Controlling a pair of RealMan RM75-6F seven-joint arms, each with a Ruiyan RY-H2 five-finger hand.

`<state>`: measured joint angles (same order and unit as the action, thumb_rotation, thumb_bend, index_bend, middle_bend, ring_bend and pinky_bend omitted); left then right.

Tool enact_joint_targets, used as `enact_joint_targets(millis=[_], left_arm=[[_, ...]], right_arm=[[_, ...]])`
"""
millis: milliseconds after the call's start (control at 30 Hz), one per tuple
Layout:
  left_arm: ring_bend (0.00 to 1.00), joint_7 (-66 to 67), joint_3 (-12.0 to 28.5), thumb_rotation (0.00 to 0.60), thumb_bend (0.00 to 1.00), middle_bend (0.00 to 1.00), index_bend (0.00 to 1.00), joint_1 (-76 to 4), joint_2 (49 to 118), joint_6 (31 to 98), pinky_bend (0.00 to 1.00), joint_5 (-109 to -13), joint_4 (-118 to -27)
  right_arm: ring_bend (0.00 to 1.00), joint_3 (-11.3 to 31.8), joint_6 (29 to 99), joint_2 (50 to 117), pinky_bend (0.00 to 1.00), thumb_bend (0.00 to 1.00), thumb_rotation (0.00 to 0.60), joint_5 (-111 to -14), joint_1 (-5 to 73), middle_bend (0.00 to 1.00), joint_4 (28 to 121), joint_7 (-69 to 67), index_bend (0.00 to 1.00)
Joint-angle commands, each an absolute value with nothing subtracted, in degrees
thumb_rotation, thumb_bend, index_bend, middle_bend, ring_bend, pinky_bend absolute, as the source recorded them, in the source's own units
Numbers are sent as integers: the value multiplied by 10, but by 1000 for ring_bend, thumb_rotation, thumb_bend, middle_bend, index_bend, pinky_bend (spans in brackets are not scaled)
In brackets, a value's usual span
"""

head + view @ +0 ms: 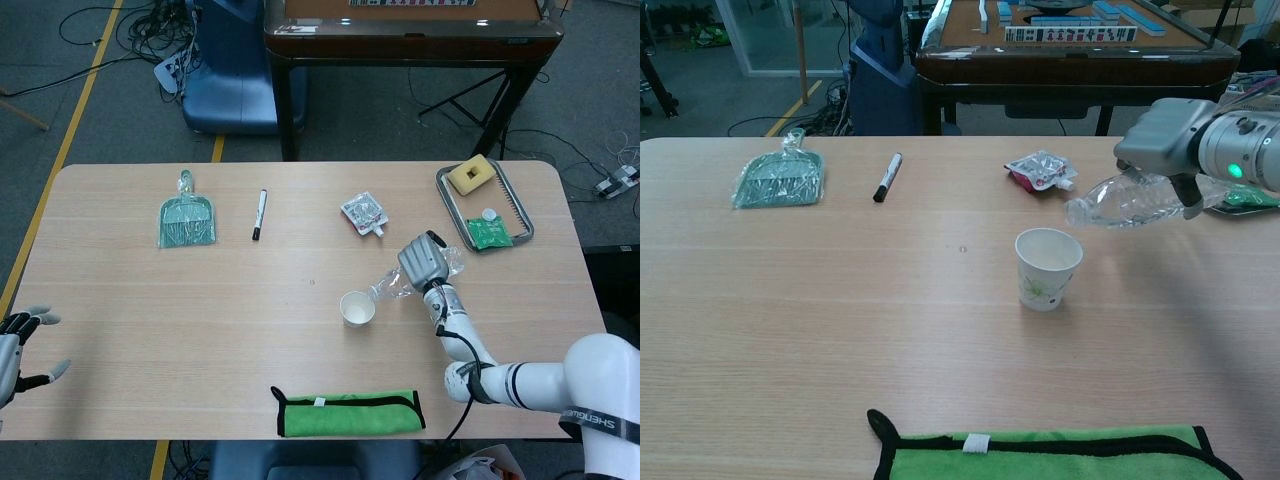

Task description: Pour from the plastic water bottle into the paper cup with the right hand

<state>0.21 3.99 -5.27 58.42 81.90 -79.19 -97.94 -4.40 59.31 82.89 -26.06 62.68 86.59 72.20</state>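
Wood-grain table fills both views, with grey floor, cables and a dark wooden table beyond its far edge.

Right hand is clamped around the body of the plastic water bottle, fingers wrapped over the top and down the near side. Bottle is held off the table, tipped close to horizontal, neck pointing left and slightly down. Its mouth sits just right of and above the paper cup, not quite over the rim in the chest view. Cannot tell whether any liquid is leaving the bottle. Cup stands upright on the table, right of centre, with a green print on its side.

Far of the cup: a small red-and-white pouch. Far right: a metal tray holding a yellow sponge, a green packet and a small white round item. Left of the pouch: a black marker, then a green dustpan in clear wrap.

Near edge, centre: a folded green cloth with black trim.

Left hand hovers at the far left near corner, fingers spread, holding nothing, well apart from everything else.
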Motion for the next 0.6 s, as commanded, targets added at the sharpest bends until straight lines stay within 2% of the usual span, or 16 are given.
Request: enact_joint_targets(millis=[33, 600], left_arm=[[231, 2, 40, 600, 147, 233, 339, -52, 584, 819, 472, -792, -980], [231, 0, 40, 600, 147, 233, 340, -51, 582, 821, 472, -792, -980]], right_arm=[[492, -44, 600, 833, 487, 164, 600, -257, 630, 631, 865, 730, 621], [495, -43, 621, 849, 487, 165, 600, -254, 639, 634, 861, 769, 622]])
